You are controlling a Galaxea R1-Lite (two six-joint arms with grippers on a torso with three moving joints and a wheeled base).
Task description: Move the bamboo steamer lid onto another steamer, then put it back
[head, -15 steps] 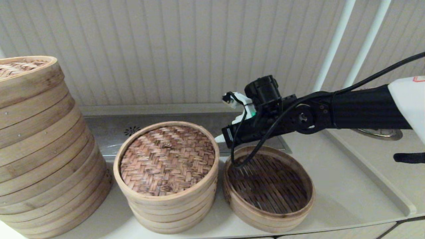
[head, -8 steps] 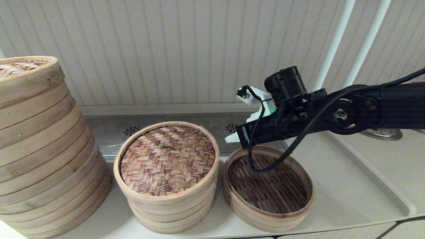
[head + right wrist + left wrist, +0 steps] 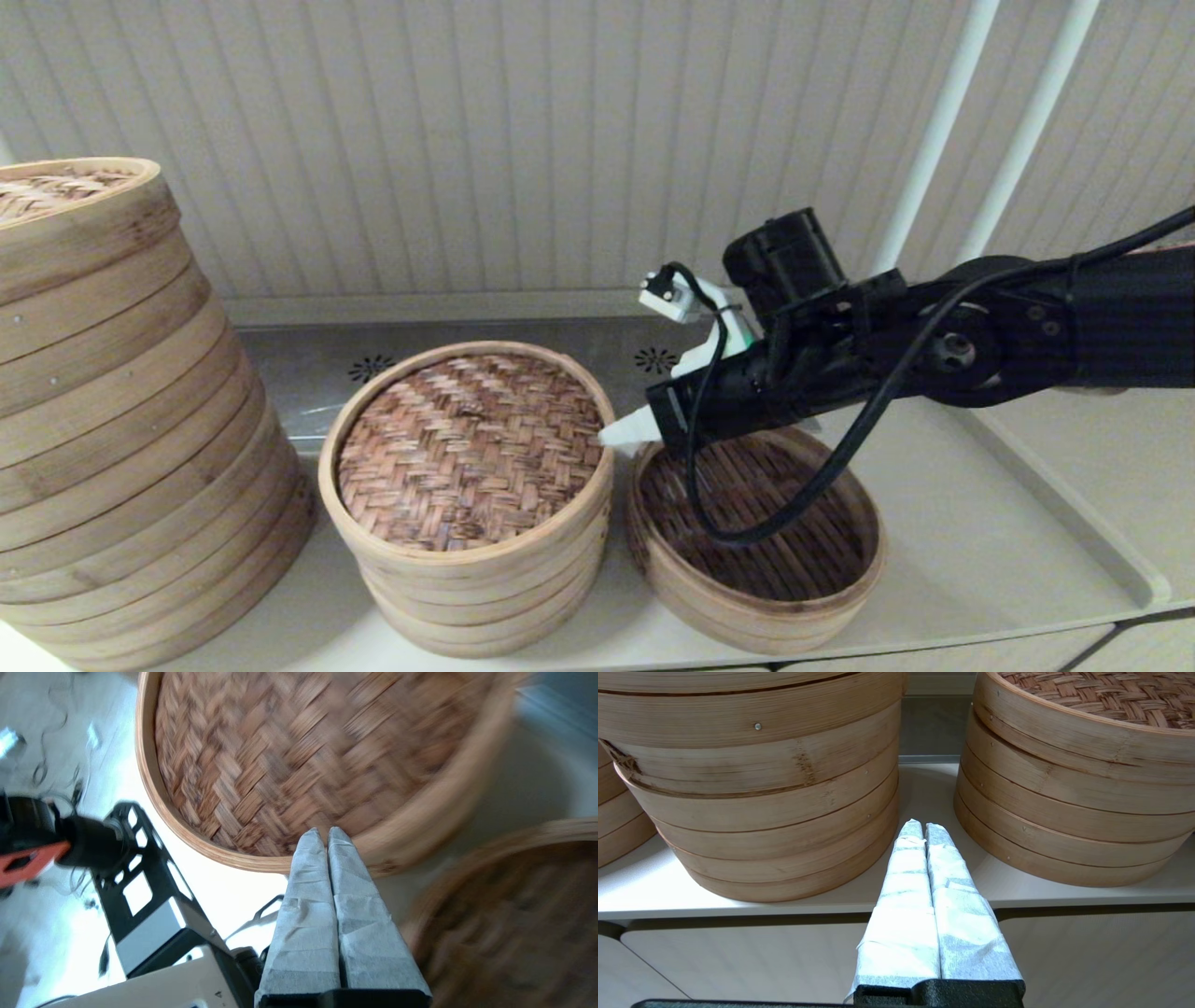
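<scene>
The bamboo steamer lid (image 3: 470,450), with a pale rim and reddish-brown herringbone weave, sits on the middle several-tier steamer (image 3: 485,588). To its right stands the single shallow steamer (image 3: 758,532) with a dark slatted floor. My right gripper (image 3: 609,435) is shut with nothing in it, its white-wrapped tips at the lid's right rim, above the gap between the two baskets. In the right wrist view the right gripper (image 3: 323,833) points at the lid (image 3: 289,751) rim. My left gripper (image 3: 923,828) is shut and empty, low in front of the counter edge.
A tall many-tier steamer (image 3: 121,420) fills the left. A metal drain panel (image 3: 308,364) runs along the back wall. Two white vertical pipes (image 3: 943,121) rise at the back right. The counter's raised lip (image 3: 1074,523) bounds the right side.
My right arm swung away to the right, then came back left and down, bringing its shut tips to the lid's right rim. The lid and baskets have not moved.
</scene>
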